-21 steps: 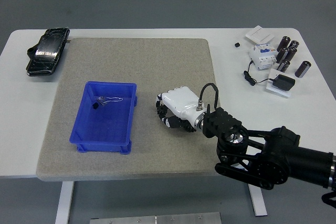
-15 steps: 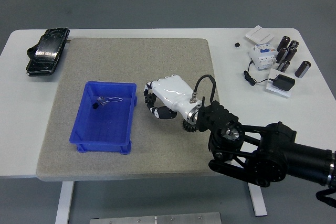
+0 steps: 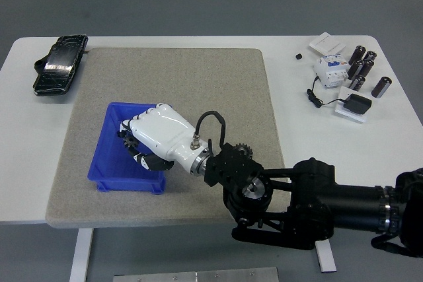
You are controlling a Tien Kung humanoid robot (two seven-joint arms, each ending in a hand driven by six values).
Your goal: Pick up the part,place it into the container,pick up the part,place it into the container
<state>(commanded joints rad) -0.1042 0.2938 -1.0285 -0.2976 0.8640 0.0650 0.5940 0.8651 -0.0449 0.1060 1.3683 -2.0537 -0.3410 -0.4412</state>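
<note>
We note the right hand (image 3: 153, 138), white-shelled on a black arm entering from the lower right of the frame, reaching over the blue container (image 3: 114, 166) at centre left. Its fingers (image 3: 132, 144) are curled under the palm, above the container's right half; they hold a part. This dark toothed part shows at the fingertips. The container sits on a grey mat (image 3: 198, 84) covering most of the white bench (image 3: 344, 143). The hand hides much of the container's floor, and we make out no loose part there. A black cable (image 3: 208, 123) loops from the wrist. At upper left, just left of the mat, lies a black device (image 3: 59, 64) with a glossy face. At upper right of the frame we see a cluster: dark cylinders (image 3: 362, 69), a white circuit breaker (image 3: 329, 67), a white card (image 3: 327, 43), and a small black adapter (image 3: 357, 105) with a cord. The left arm does not appear.
</note>
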